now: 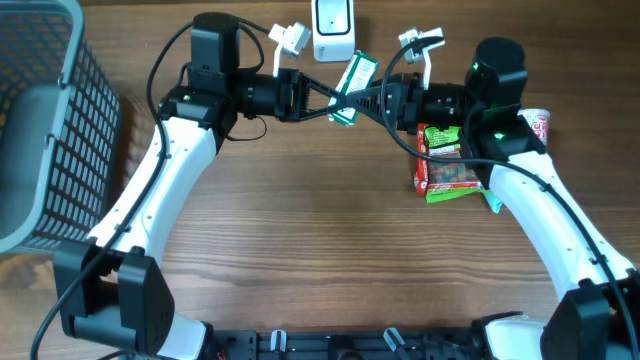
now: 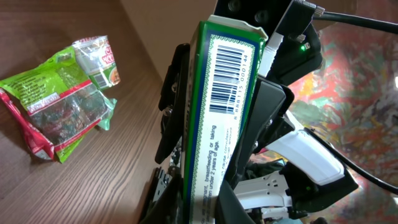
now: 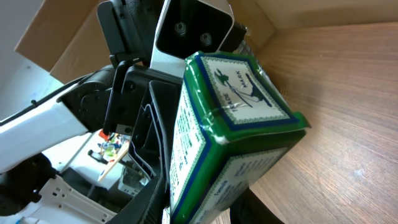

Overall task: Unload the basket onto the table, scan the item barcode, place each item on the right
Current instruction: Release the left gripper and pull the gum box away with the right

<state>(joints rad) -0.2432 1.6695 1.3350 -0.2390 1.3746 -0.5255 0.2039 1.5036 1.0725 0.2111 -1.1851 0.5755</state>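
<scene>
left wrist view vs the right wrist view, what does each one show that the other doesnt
Only the left wrist view shows the barcode on the green box and the snack packets lying on the table. Only the right wrist view shows the box's end face with its trade mark logo. Both show the box up close and the wooden table.

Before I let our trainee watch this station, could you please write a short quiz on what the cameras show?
1. True or false: the green box lies flat on the table.
2. On which side is the grey basket? A) the left arm side B) the right arm side C) between the arms
3. Which view shows the barcode on the box?
Key: 1 false, it is held up off the table; 2 A; 3 the left wrist view.
</scene>
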